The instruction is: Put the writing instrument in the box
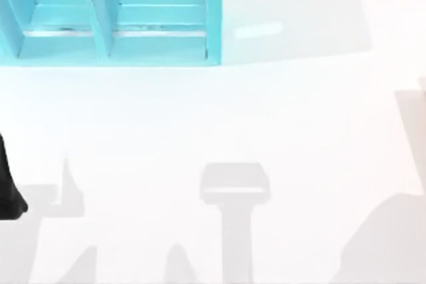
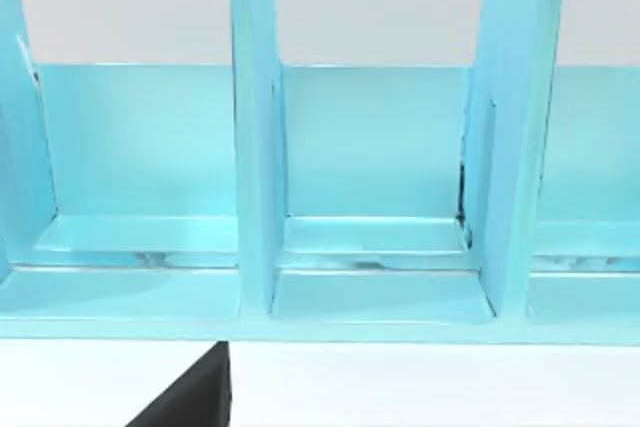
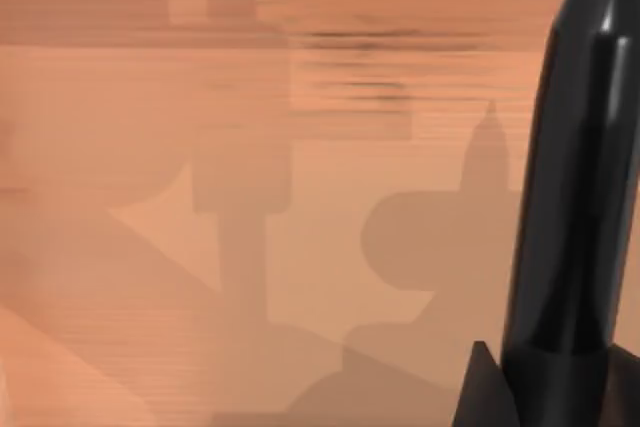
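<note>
**Q:** so where's the writing instrument [image 3: 575, 177] right now?

**me:** In my right gripper [image 3: 520, 397], clamped at its base as far as I can judge. Its long axis runs straight out from the gripper, tapered tip leading, over a brown wooden surface [image 3: 250, 197] that I'm guessing is the box.

**Q:** and the left arm [image 1: 8, 191]?

**me:** Parked at the table's left edge, facing the teal rack [image 2: 380, 297]. Can't tell its grip.

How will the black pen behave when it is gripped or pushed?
The pen looks glossy and smooth, so it may slip in a grip. Its round, slim body would probably roll if pushed. It appears rigid and unlikely to bend.
</note>
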`<state>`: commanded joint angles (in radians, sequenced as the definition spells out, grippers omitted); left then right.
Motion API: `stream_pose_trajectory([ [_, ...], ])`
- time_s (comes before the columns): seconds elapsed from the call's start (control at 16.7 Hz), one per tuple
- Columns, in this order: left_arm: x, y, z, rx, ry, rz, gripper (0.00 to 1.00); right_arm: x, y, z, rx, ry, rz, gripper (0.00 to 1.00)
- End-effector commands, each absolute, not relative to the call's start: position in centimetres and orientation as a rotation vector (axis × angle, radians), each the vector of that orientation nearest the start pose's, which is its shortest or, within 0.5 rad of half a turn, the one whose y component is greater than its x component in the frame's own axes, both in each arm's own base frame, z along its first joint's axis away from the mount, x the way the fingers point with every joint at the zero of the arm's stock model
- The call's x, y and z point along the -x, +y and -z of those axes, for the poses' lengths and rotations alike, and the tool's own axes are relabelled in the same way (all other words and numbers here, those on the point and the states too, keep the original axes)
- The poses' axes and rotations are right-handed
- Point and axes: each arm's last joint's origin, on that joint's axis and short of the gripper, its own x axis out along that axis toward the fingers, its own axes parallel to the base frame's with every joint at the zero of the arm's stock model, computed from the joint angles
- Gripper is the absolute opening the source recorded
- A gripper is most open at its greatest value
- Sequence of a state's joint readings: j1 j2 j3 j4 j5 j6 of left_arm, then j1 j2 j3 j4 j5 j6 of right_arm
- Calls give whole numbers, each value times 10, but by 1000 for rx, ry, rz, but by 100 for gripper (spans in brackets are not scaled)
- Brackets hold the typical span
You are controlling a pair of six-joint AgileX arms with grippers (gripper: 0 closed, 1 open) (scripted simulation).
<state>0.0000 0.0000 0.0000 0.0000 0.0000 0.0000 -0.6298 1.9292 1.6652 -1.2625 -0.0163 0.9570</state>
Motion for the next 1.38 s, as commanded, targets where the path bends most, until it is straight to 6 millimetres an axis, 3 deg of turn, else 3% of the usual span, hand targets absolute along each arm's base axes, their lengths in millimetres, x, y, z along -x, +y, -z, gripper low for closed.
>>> stream_pose_trajectory([
  [0.24, -106, -1, -160, 0, 0, 0, 100, -308, -214, -237, -1224, 1173, 1196, 0],
  [0.72, -106, -1, -160, 0, 0, 0, 100, -313, -181, -189, -1191, 1211, 1223, 0],
  [1.14, -106, -1, -160, 0, 0, 0, 100, -309, -185, -186, -1229, 1162, 1187, 0],
  [1.38, -106, -1, -160, 0, 0, 0, 100, -309, -185, -186, -1229, 1162, 1187, 30],
])
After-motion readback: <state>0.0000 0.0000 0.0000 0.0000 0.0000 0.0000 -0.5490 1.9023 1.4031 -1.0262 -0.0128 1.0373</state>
